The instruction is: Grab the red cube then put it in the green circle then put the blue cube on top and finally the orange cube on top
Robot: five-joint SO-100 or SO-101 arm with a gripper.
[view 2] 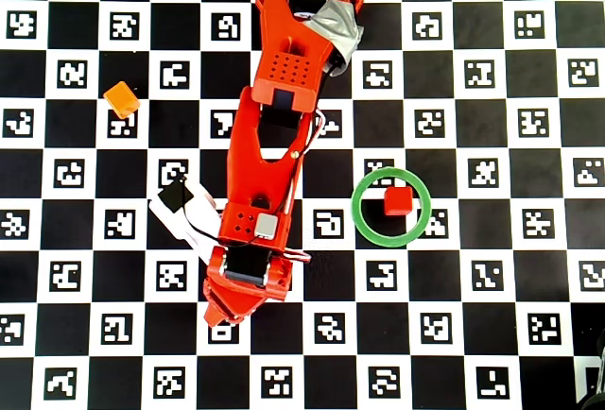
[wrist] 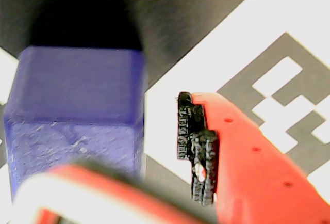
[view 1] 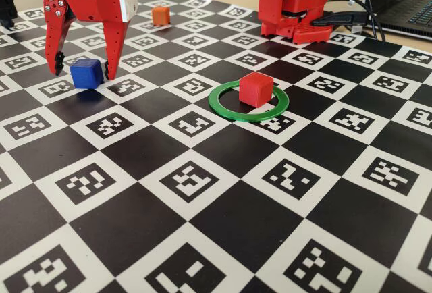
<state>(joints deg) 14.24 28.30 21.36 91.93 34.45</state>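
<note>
The red cube (view 1: 256, 88) (view 2: 397, 202) sits inside the green circle (view 1: 223, 107) (view 2: 363, 226), off-centre toward its upper right in the overhead view. At the left of the fixed view the blue cube (view 1: 86, 73) (wrist: 77, 105) rests on the board. My gripper (view 1: 82, 73) (wrist: 134, 146) is open and lowered around it, one finger on each side. In the wrist view a gap shows between the black pad (wrist: 198, 146) and the cube. The arm hides the blue cube in the overhead view. The orange cube (view 1: 160, 15) (view 2: 122, 99) lies apart at the back left.
The arm's red base (view 1: 293, 3) stands at the back of the checkered marker board (view 1: 202, 239). A laptop (view 1: 405, 3) and cables lie behind it at the right. A black object (view 1: 5, 6) sits at the far left edge.
</note>
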